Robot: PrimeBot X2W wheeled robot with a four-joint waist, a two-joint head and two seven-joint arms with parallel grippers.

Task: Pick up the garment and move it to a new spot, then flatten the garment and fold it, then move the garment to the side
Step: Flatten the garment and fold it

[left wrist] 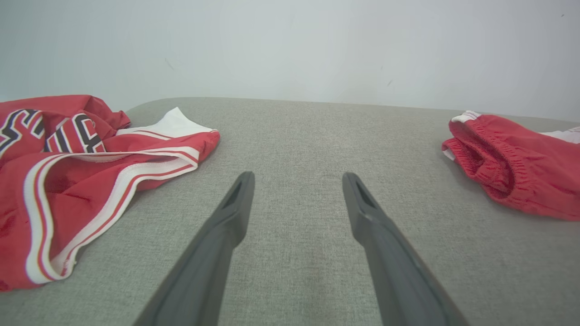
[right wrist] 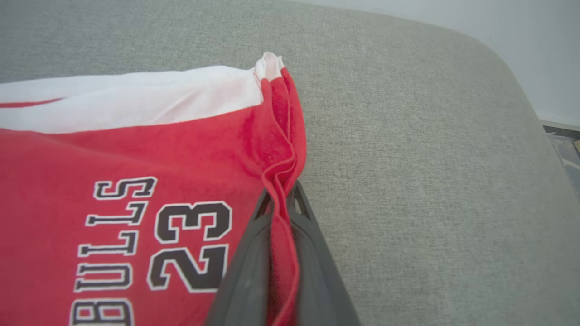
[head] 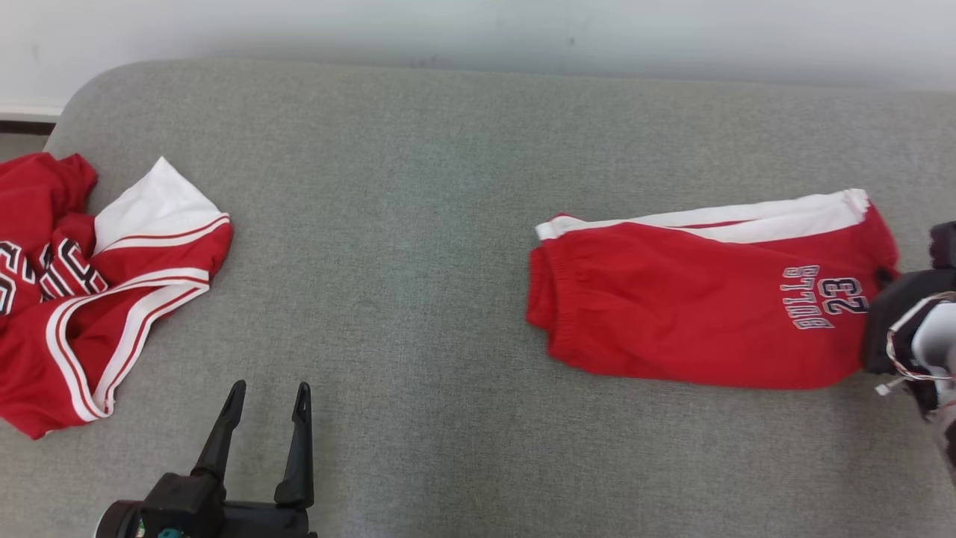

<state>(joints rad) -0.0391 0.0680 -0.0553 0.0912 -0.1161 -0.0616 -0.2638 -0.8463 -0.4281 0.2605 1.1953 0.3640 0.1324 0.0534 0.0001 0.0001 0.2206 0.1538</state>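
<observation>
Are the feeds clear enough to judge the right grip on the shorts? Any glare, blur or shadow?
Head view: soft even light, no glare, print on the shorts sharp. Right wrist view: right gripper shut on the shorts' edge; cloth low between its fingers is blurred, lettering crisp. Left wrist view: open left gripper soft near the bottom edge; faint shadow beside the jersey.

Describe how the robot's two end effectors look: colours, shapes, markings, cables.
The left end effector has two long, dark grey fingers tapering to narrow tips, each slotted near the end, on a black blocky base with a small teal mark. The right end effector has the same dark slotted fingers; its wrist is black, with a pale section and a thin looped cable.
</observation>
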